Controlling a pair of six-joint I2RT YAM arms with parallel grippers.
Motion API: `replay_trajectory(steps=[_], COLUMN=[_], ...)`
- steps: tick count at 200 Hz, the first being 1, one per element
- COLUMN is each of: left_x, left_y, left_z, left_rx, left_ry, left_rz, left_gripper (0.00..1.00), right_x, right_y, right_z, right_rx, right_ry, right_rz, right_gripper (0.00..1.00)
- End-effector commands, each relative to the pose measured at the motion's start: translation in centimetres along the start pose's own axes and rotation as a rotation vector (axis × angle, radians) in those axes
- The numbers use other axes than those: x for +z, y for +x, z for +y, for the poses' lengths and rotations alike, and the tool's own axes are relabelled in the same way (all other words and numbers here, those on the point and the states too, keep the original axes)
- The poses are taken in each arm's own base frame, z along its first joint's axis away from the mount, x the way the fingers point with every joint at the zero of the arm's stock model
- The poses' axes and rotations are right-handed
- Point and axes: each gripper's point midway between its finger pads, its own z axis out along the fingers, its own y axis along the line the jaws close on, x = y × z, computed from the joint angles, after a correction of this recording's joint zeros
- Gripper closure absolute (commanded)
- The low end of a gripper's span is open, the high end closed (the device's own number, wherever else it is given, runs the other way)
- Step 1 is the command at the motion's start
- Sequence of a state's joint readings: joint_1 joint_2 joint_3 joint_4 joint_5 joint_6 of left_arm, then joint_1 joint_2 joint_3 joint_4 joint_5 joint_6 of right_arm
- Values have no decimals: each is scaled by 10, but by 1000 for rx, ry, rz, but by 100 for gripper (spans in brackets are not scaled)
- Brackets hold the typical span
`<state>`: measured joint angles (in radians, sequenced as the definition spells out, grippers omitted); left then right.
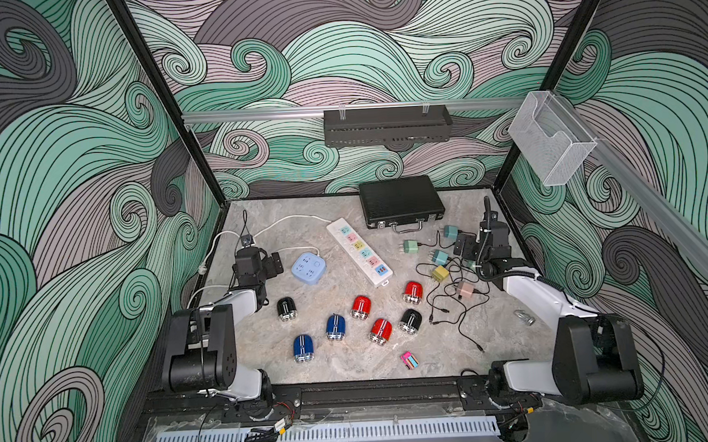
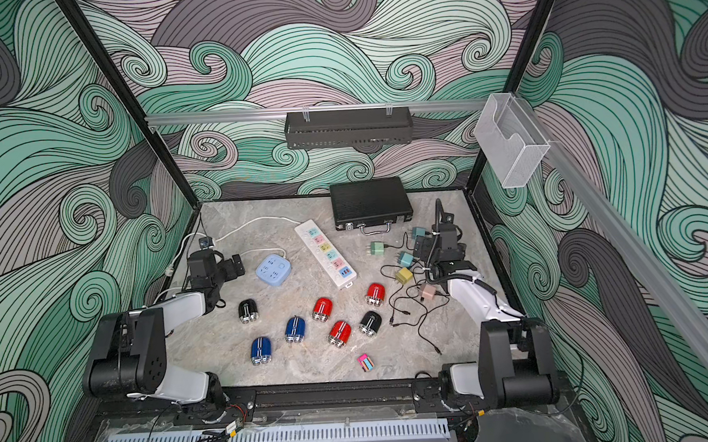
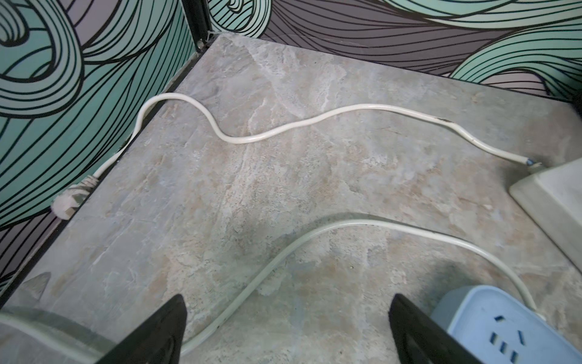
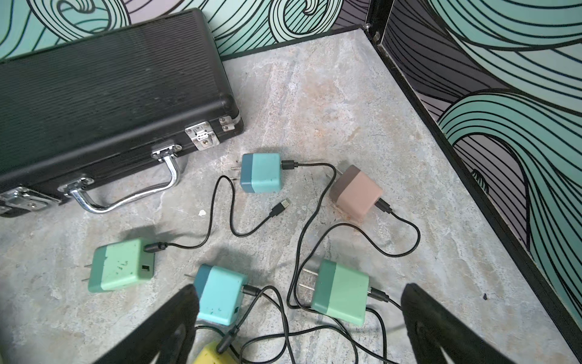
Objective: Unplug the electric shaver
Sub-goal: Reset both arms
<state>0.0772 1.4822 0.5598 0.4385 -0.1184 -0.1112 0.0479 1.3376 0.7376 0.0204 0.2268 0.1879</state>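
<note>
Left fingers [image 3: 154,335] and right fingers [image 4: 441,327] gape wide, holding nothing

Both top views look steeply down from high above the near edge and take in the whole tabletop [image 1: 351,365]. The left wrist camera sits low behind the left tool [image 3: 288,299], close over the white cord [image 3: 283,127] and blue socket cube [image 3: 491,324], facing the far left corner. The right wrist camera looks past the right tool [image 4: 300,286] toward the far right corner. Its black case [image 4: 104,88] and chargers [image 4: 261,173] also show in both top views.
</note>
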Motion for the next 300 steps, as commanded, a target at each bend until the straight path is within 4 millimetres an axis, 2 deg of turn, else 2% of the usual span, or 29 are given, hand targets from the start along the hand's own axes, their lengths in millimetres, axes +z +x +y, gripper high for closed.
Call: replay_trajectory(steps=[1,70,146,168,200,300], left_x=[-1,-7,-6,-5,-5,-5], left_y=[-5,1,7,7,7,7], left_z=[-17,-31,-35,-35,-35,-35], left_rx=[54,97,107,106,106,106], left_ry=[109,201,223,226,226,228], left_rz=[-48,-93,-95,-90,-90,-90], left_gripper=[1,1,1,1,1,1], right_x=[2,9,10,15,25,29], right_y=[-3,7,13,21,32,31], right_z=[3,4,22,25,29,28], right_rx=[-44,-138,-184,-190,-205,-182], right_ry=[-8,-17,-126,-150,-174,-217], right_rz=[-55,-174,-294,-318,-285,-260], right_gripper=[1,2,3,4,3,0])
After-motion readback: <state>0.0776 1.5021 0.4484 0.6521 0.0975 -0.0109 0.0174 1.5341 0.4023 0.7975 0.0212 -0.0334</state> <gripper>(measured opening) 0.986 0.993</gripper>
